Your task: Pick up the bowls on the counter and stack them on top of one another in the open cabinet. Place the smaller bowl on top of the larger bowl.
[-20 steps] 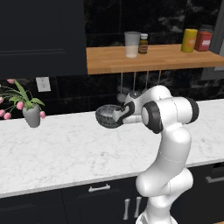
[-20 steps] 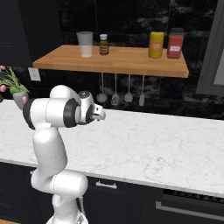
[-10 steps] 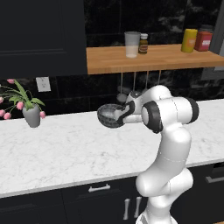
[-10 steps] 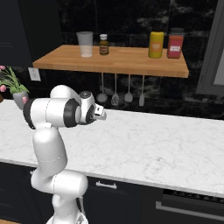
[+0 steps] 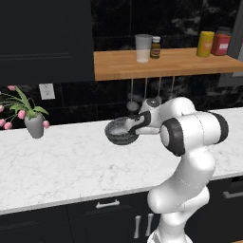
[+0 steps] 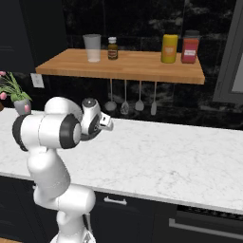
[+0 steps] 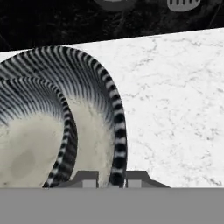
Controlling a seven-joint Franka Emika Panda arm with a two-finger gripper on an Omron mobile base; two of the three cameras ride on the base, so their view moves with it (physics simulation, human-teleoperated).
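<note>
Bowl rim (image 7: 117,144) sits between the two tips of my tool (image 7: 112,178), which has narrowed onto that thin wall because a rim pinch is the only purchase on so wide a dish. A smaller bowl (image 7: 30,148) nests inside it, both empty. The pair is held up near the tabletop's (image 5: 61,166) far edge, with the open cabinet (image 5: 166,64) above carrying a cup (image 5: 143,47) and jars.

white marble counter (image 5: 71,166) bearing a flower vase (image 5: 34,126), wooden shelf (image 5: 166,64) bearing cup (image 5: 143,48), bottle (image 5: 155,47), two jars
</note>
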